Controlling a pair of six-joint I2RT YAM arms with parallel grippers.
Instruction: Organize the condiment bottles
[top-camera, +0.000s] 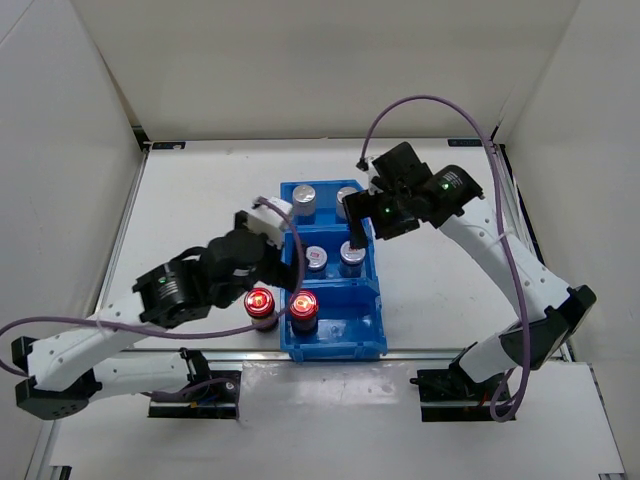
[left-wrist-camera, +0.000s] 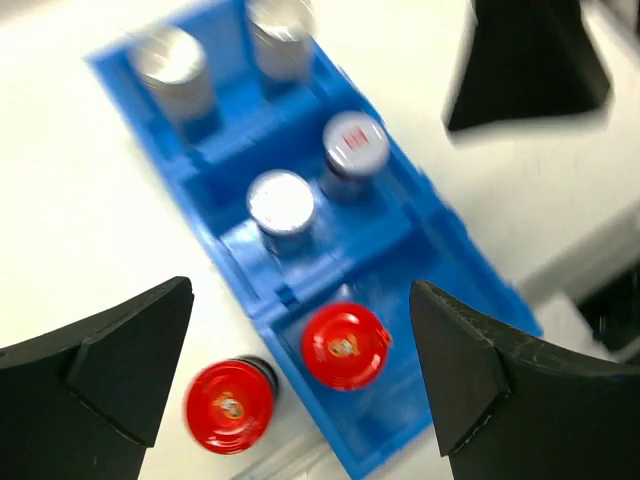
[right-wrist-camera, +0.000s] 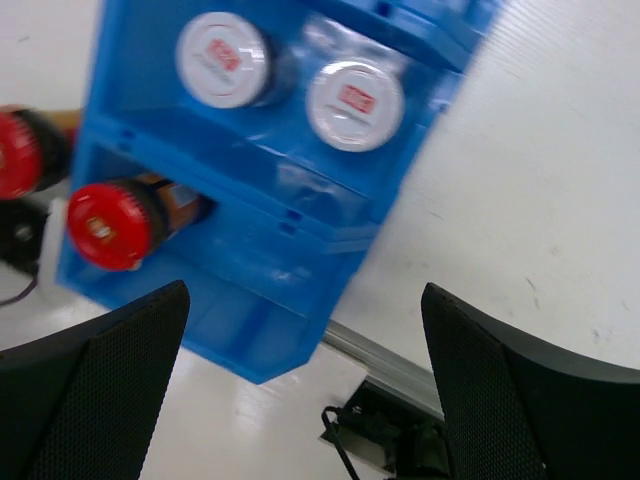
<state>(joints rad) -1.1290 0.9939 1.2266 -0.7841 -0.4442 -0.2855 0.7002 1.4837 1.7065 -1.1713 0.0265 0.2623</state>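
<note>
The blue bin (top-camera: 366, 325) holds two silver-capped bottles (top-camera: 305, 198) (top-camera: 347, 197) in its far compartment and two white-capped bottles (top-camera: 317, 256) (top-camera: 351, 254) in the middle one. One red-capped bottle (top-camera: 303, 305) stands in the near compartment. The other (top-camera: 259, 302) stands on the table, touching the bin's left wall. My left gripper (top-camera: 281, 243) is open and empty above the bin's left side; in its wrist view both red caps (left-wrist-camera: 343, 346) (left-wrist-camera: 229, 406) lie between its fingers. My right gripper (top-camera: 362, 228) is open and empty over the bin's right side, above the white caps (right-wrist-camera: 222, 58) (right-wrist-camera: 355, 103).
White walls enclose the table on three sides. A metal rail (right-wrist-camera: 385, 365) runs along the near table edge, close in front of the bin (right-wrist-camera: 260, 300). Purple cables loop off both arms (top-camera: 430, 100).
</note>
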